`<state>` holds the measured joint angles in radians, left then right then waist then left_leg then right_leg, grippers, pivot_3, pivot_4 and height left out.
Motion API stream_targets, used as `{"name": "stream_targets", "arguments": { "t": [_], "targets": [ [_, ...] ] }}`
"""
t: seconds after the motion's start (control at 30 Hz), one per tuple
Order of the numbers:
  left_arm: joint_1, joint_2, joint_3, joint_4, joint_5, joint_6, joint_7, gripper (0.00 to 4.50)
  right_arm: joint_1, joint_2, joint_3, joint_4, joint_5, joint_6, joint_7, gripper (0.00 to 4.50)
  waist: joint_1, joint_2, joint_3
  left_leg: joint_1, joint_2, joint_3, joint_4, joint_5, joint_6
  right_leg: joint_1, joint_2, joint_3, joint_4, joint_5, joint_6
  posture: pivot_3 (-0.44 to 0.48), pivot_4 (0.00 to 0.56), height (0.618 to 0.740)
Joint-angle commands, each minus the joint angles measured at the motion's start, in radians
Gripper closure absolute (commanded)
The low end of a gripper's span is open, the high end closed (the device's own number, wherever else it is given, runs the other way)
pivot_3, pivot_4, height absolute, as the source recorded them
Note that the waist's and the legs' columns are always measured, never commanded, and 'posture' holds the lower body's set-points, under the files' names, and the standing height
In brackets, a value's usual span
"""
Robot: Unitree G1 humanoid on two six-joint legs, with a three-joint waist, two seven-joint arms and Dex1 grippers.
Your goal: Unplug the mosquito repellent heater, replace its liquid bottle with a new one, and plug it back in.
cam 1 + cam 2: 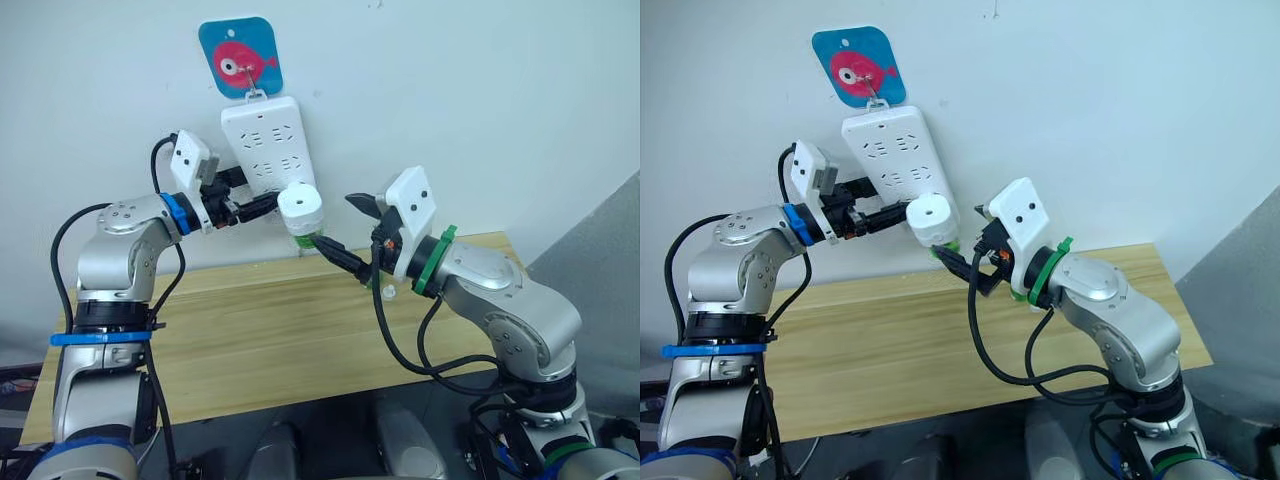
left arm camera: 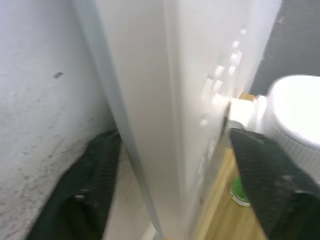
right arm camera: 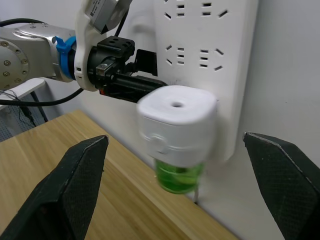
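White mosquito repellent heater (image 3: 176, 125) plugged in power strip (image 1: 262, 140) above desk (image 1: 280, 330); left gripper (image 2: 175, 185) fingers spread, straddling strip; right gripper (image 3: 175, 187) wide open, empty, facing heater. Heater plugged back in; next: left gripper backs away from strip

Power strip (image 1: 263, 143) hangs on the wall (image 1: 480, 90) from a hook on a fish plaque (image 1: 240, 57) above it. Mosquito repellent heater (image 1: 301, 210) sits plugged into the strip's lower end, liquid bottle (image 3: 179, 177) under it, above the back edge of the wooden table (image 1: 270, 330). Left gripper (image 1: 250, 208) straddles the strip's lower part left of the heater, one finger behind the strip, one in front. Right gripper (image 1: 345, 228) spread wide just right of the heater, apart from it. Small cap (image 1: 388, 291) on the table below the right gripper.
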<state>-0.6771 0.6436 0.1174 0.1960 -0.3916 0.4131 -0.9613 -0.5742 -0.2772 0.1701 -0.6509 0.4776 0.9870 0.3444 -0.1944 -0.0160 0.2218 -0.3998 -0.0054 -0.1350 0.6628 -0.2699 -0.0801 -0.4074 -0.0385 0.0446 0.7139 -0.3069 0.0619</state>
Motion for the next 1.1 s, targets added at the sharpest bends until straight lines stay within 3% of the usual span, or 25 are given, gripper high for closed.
{"name": "stream_targets", "arguments": {
  "t": [0.03,0.17,0.33,0.43,0.53,0.63,0.77,0.8,0.93,1.1],
  "targets": [
    [0.032,0.089,0.074,0.003,0.027,-0.033,0.025,0.15,0.003,-0.025,-0.026,-0.054,0.026,-0.007,0.019,0.00,-0.003,0.000,0.000,0.000,0.000,0.000,0.000,0.000,0.000,0.000,0.000,0.000,0.000,0.000,0.000,-0.151,0.183,0.740],
    [0.086,0.166,0.106,-0.008,0.031,-0.058,0.020,0.15,0.014,-0.055,-0.035,-0.067,0.058,-0.018,0.052,0.00,0.001,0.000,0.000,0.001,0.002,-0.001,-0.001,-0.001,0.001,0.000,0.002,0.000,0.001,0.000,-0.001,-0.126,0.183,0.740],
    [0.217,0.271,0.141,-0.132,-0.027,-0.032,-0.091,0.15,0.026,-0.085,-0.043,-0.075,0.099,-0.032,0.103,0.00,0.009,0.000,0.000,0.000,0.001,-0.001,-0.001,-0.002,0.003,0.000,0.001,0.000,-0.001,0.000,-0.001,-0.093,0.183,0.740],
    [0.339,0.336,0.178,-0.269,-0.102,0.022,-0.190,0.11,0.034,-0.089,-0.042,-0.071,0.109,-0.047,0.120,0.58,0.026,0.000,0.000,0.000,0.001,-0.001,-0.003,-0.002,0.003,0.000,0.000,0.000,-0.003,0.000,-0.001,-0.070,0.182,0.740],
    [0.472,0.387,0.232,-0.408,-0.176,0.077,-0.264,0.11,0.042,-0.097,-0.016,-0.060,0.097,-0.073,0.132,1.64,0.045,0.000,0.000,0.000,0.001,0.000,-0.003,-0.002,0.003,0.000,0.000,0.000,-0.004,-0.001,-0.001,-0.042,0.181,0.740],
    [0.615,0.364,0.306,-0.584,-0.270,0.153,-0.246,0.11,0.050,-0.109,0.036,-0.039,0.046,-0.119,0.132,2.74,0.062,0.000,0.000,0.000,0.002,0.000,-0.003,-0.002,0.004,0.000,0.000,0.000,-0.003,-0.001,-0.001,-0.029,0.180,0.740],
    [0.760,0.241,0.368,-0.766,-0.319,0.159,-0.117,0.11,0.048,-0.092,0.113,0.013,-0.044,-0.196,0.114,4.26,0.092,0.000,0.000,0.001,0.002,0.001,-0.002,-0.002,0.004,0.001,0.000,0.000,-0.002,-0.001,-0.002,-0.014,0.179,0.740],
    [0.791,0.215,0.369,-0.796,-0.307,0.140,-0.099,0.11,0.044,-0.083,0.131,0.027,-0.065,-0.212,0.107,4.46,0.099,0.000,0.000,0.001,0.002,0.001,-0.001,-0.002,0.004,0.001,0.000,0.000,-0.002,-0.001,-0.002,-0.014,0.179,0.740],
    [0.917,0.114,0.340,-0.910,-0.249,0.046,-0.045,0.11,0.013,-0.019,0.189,0.119,-0.160,-0.264,0.055,4.46,0.113,-0.001,-0.001,0.001,0.002,0.001,-0.001,-0.002,0.004,0.001,0.000,0.000,-0.002,-0.001,-0.002,-0.011,0.179,0.740],
    [0.935,0.093,0.308,-0.953,-0.259,0.040,0.005,0.11,-0.007,0.016,0.196,0.191,-0.224,-0.297,0.042,4.46,0.131,-0.001,-0.001,0.001,0.002,0.000,-0.001,-0.002,0.003,0.001,0.000,0.000,-0.002,-0.001,-0.002,-0.003,0.175,0.740]
  ]
}}
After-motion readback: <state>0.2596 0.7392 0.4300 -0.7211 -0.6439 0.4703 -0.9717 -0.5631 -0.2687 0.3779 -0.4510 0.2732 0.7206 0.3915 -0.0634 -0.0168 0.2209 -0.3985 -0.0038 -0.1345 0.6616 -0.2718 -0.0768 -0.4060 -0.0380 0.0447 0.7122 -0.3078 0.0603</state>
